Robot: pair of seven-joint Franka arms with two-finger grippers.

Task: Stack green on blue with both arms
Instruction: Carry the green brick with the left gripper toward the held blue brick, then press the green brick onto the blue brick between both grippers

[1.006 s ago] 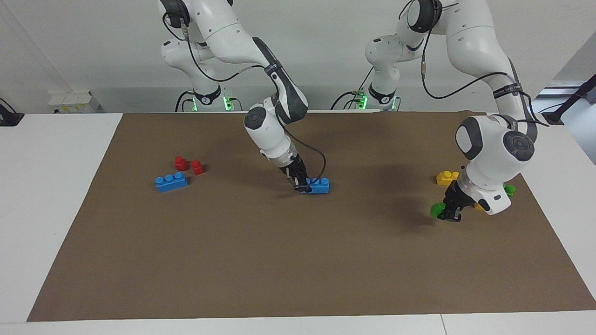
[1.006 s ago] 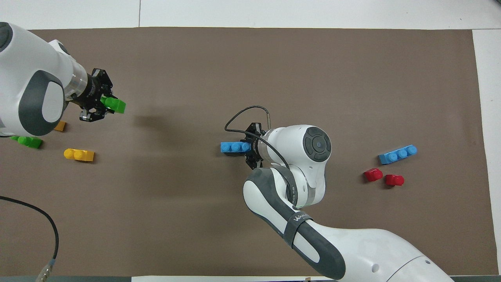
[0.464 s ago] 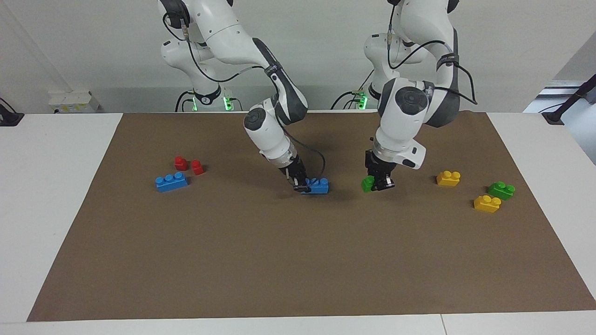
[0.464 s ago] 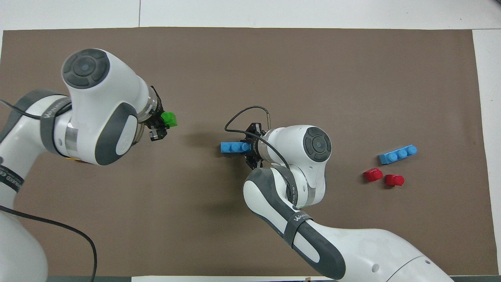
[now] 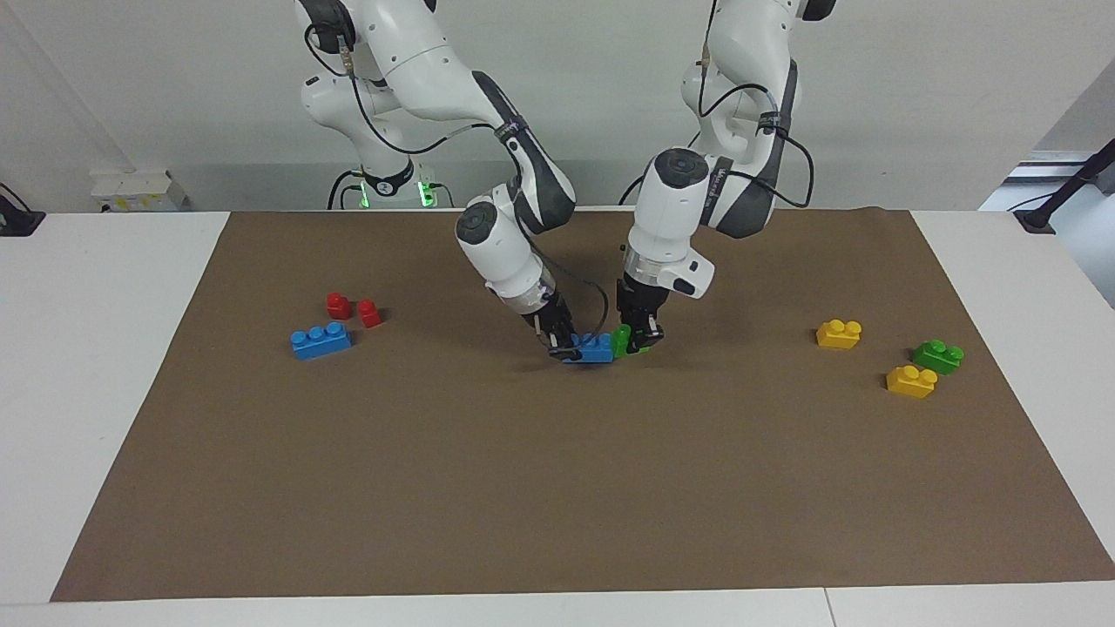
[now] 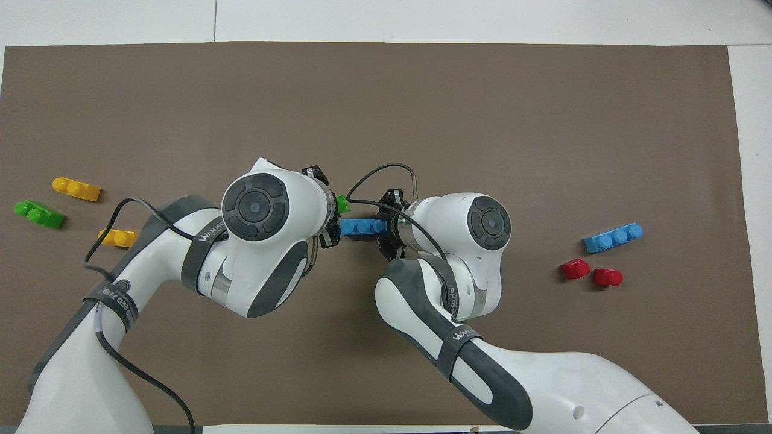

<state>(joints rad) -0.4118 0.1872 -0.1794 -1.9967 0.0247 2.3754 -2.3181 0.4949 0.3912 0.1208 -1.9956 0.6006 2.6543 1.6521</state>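
Brown matte mat (image 5: 557,488) on white table (image 5: 96,366). Toward the right arm's end: two small red blocks (image 5: 353,309), studded blue spare brick (image 5: 320,340). Mid-mat — right gripper (image 5: 564,348) clenched on three-stud blue brick (image 5: 594,349), glossy plastic, resting on mat. Left gripper (image 5: 638,341) clamped on bright-green brick (image 5: 621,340), held higher than the blue, not on top. Toward the left arm's end: two yellow bricks (image 5: 839,333), darker green brick (image 5: 938,356).
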